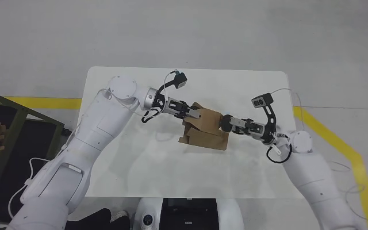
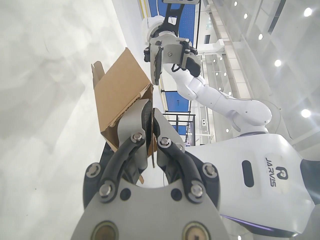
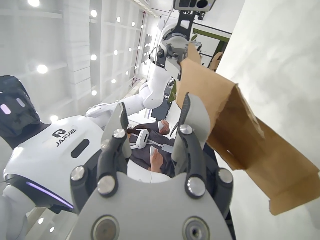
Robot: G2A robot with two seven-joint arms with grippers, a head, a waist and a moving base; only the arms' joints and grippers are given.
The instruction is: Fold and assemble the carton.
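1. The left tool (image 2: pixel 150 109) is clamping tight on a thin cardboard edge of the carton (image 2: pixel 120 86). The tool is hiding the gripped part, so how deep the edge is running into it cannot be told.
2. The right tool (image 3: pixel 153 107) is gaping wide and gripping nothing. The carton (image 3: pixel 220 106) is lying along the outer side of one of its fingers (image 3: pixel 197 116). Whether that finger is touching the panel is hard to make out.
3. In the left wrist view, the right tool (image 2: pixel 175 74) is hovering just beyond the carton's far corner, with one fingertip very near it.
4. From above, the carton (image 1: pixel 207 129) is hanging between the left tool (image 1: pixel 192 113) and the right tool (image 1: pixel 225 123). The two tools are covering both of its ends.
5. The carton is hanging clear of the table (image 1: pixel 126 167).
6. The carton's inside is showing plainly as brown cardboard. In the right wrist view the frame edge is cutting off one long flap.
7. The carton is hanging well in from every table edge. White table surface is spreading out behind each tool and on both sides of it.
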